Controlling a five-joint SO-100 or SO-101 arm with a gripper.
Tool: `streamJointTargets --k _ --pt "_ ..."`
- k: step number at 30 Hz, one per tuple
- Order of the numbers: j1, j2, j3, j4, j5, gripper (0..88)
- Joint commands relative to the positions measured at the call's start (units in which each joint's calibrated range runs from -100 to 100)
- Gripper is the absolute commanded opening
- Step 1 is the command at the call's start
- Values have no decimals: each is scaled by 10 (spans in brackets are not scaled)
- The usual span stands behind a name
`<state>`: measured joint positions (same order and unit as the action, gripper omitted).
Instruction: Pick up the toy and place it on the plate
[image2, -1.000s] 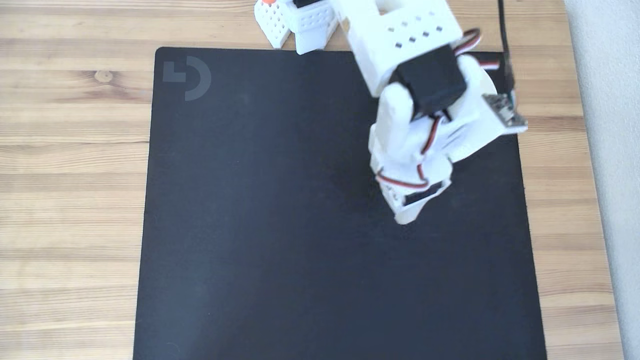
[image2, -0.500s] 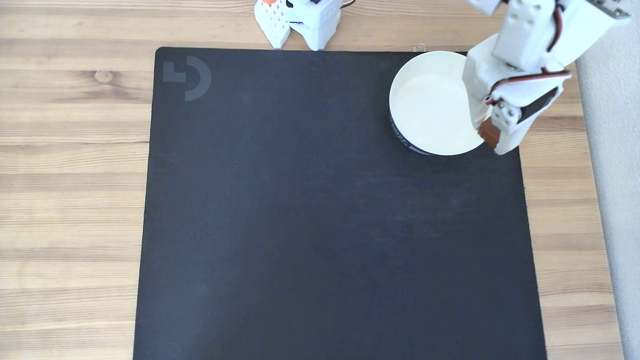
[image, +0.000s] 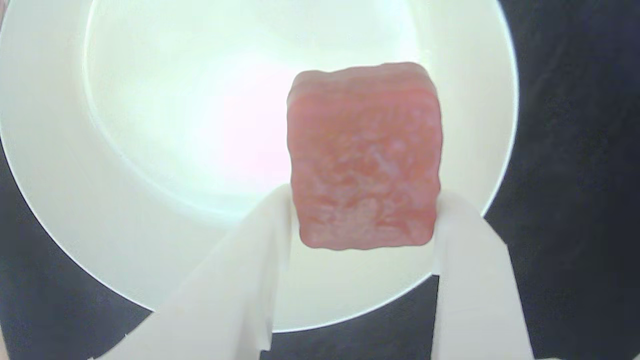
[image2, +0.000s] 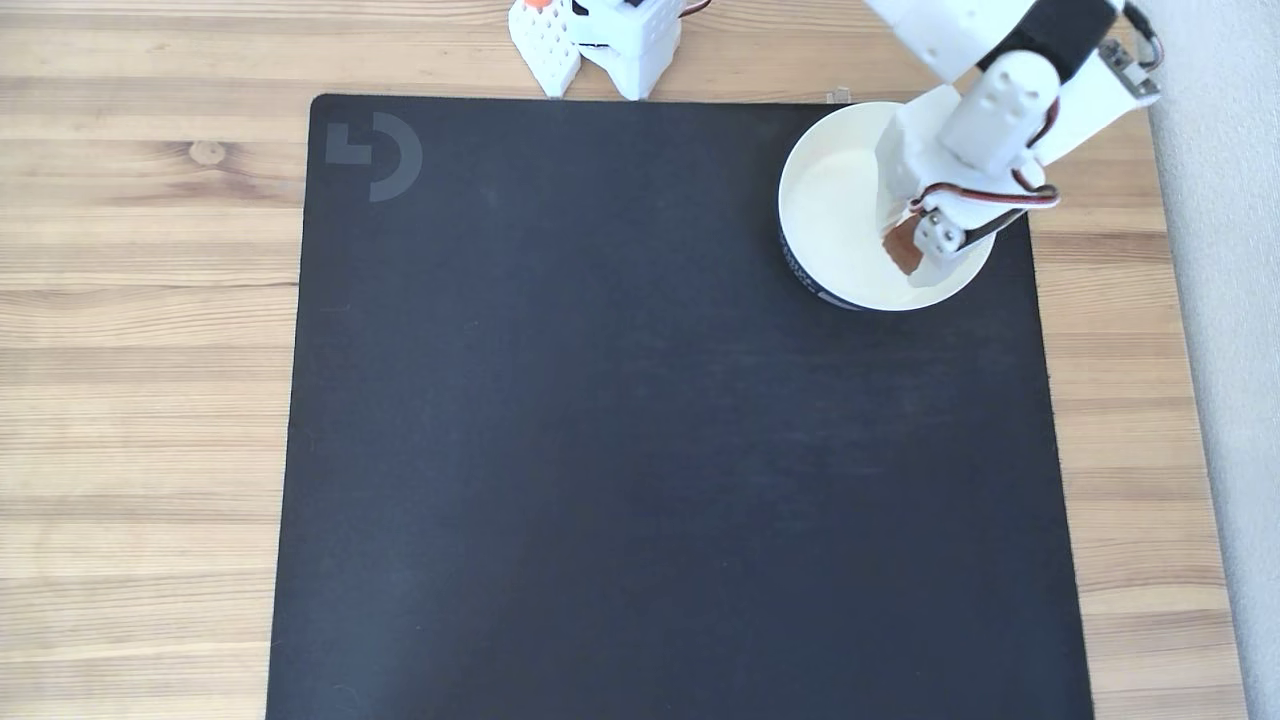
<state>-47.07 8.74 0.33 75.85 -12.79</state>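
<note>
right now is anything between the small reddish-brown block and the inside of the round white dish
Nothing visible. The gripper holds the reddish-brown square block over the round white dish, whose plain inside below it is bare.

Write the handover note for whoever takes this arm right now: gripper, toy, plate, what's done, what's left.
Gripper: shut on the toy, one white finger on each side of the block.
Toy: reddish-brown block, off the mat, held over the plate's white inside in both views.
Plate: round white dish at the far right corner of the black mat in the fixed view; nothing lies in it.
Done: pick-up and carry to the plate.
Left: probably lower a little, open the jaws to drop the toy in the dish, then pull the arm back.
</note>
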Motion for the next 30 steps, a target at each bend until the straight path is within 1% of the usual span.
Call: streamJointTargets --k 1,6,10,11,12,20,22,23,24,26,30 --pt "-2 -4 6 -1 0 24" --pt "5 -4 6 -1 -21 42" --pt "7 -4 6 -1 -16 242" --pt "6 -4 6 -1 -16 266" --pt "5 -4 6 -1 -16 270" --pt "9 -9 3 -1 -17 230" --pt "29 -12 -9 -9 -21 90" --pt "37 -12 -21 -8 -21 40" --pt "45 -12 -33 -4 -21 11" --pt "67 -16 -75 7 -16 26" --pt "96 -73 -84 4 -15 26"
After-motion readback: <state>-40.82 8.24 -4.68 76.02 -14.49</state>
